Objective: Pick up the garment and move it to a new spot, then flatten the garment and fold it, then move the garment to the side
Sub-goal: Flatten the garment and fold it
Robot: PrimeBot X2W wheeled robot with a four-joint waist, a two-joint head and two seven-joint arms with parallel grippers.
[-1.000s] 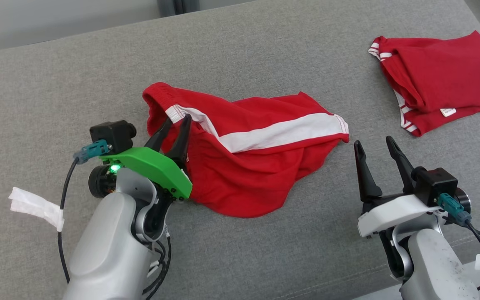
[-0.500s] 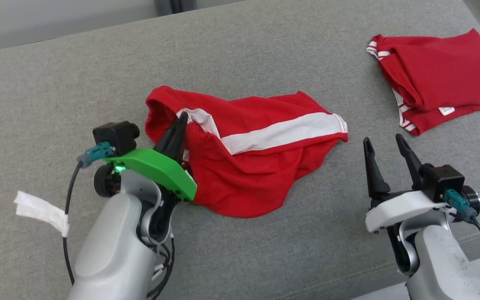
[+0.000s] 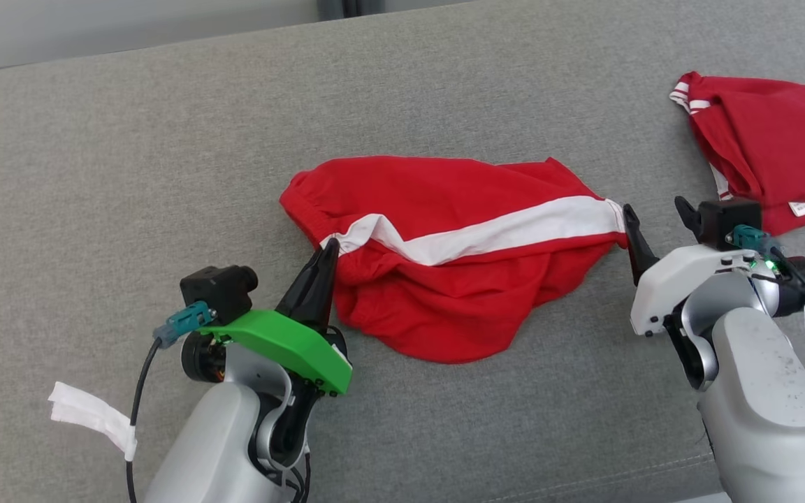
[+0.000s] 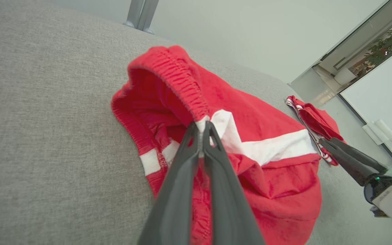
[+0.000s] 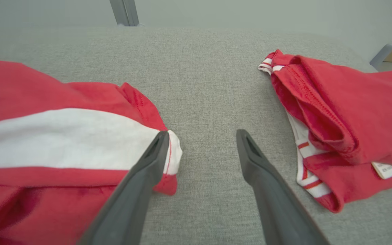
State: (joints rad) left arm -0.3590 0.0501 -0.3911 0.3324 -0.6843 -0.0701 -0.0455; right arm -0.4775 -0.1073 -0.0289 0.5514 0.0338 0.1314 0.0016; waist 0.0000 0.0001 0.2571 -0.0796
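Risk 1, slip: left pincer (image 3: 328, 251) is clamped on the shorts (image 3: 458, 293) at the tips only, where the white stripe (image 3: 500, 230) meets the waistband (image 4: 179, 78). A bite this shallow may pull free once the cloth's weight loads it.

Risk 2, single layer: can't tell how many layers are in the bite. If only the top one, the shorts will prob. open and bunch on lift instead of hanging flat.

Risk 3, missed 2nd grasp: right pincer (image 3: 654, 207) is wide apart and holds nothing. In the right wrist view one finger (image 5: 155, 149) sits at the hem (image 5: 174, 153), the other over bare surface (image 5: 202, 85). Closing from here may catch just the edge, or none.

Risk 4, snag: folded garment (image 3: 773, 140) lies near the right arm; a wide sweep could drag it.

Position: shorts lie crumpled mid-surface, between the two pincers, stripe running left-right.

Changes vs. 1 s ago:
- Left pincer: was apart at the stripe end, now shut on it.
- Stripe end has been drawn toward the robot; waistband opening still gapes but is now turned out of the head camera's sight.
- Right pincer: was short of the hem, now at it.
- Camera has shifted, so the overall frame offset is no move of the things.
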